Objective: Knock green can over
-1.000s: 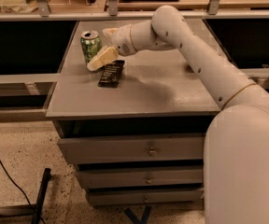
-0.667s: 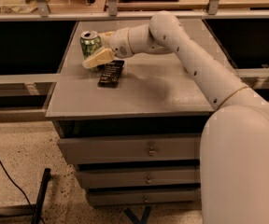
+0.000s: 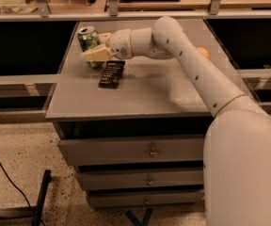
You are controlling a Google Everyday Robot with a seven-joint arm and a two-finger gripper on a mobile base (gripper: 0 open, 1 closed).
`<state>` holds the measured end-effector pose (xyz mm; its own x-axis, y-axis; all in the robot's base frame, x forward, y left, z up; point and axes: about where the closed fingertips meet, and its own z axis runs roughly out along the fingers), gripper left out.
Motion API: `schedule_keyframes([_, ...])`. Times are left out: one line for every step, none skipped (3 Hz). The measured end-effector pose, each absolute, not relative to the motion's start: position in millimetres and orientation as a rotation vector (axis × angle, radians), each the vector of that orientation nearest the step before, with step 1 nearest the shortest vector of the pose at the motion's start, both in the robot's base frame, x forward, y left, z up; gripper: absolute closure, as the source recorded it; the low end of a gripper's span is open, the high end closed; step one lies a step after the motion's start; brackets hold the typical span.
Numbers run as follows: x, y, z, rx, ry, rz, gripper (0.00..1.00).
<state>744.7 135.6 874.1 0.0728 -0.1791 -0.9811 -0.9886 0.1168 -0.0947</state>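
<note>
One risk: the gripper (image 3: 93, 47), whose grasp I cannot tell, sits against the standing green can (image 3: 88, 38) at the bench's (image 3: 140, 98) far-left corner; a hard shove could roll it off.

1. The gripper (image 3: 96, 51) is right up against the green can (image 3: 87, 38) near the table's (image 3: 149, 98) far left corner.
2. A black bar (image 3: 112, 74) lies just in front.
3. An orange fruit (image 3: 203, 52) peeks out behind the arm.
</note>
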Motion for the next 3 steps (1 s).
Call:
schedule_keyframes([741,126,883,-1.269,1.322,0.95,0.88])
schedule_keyframes([735,107,894,-1.3,1.397,0.862,1.0])
schedule_keyframes([725,83,899,-1.376,1.523,0.749,1.0])
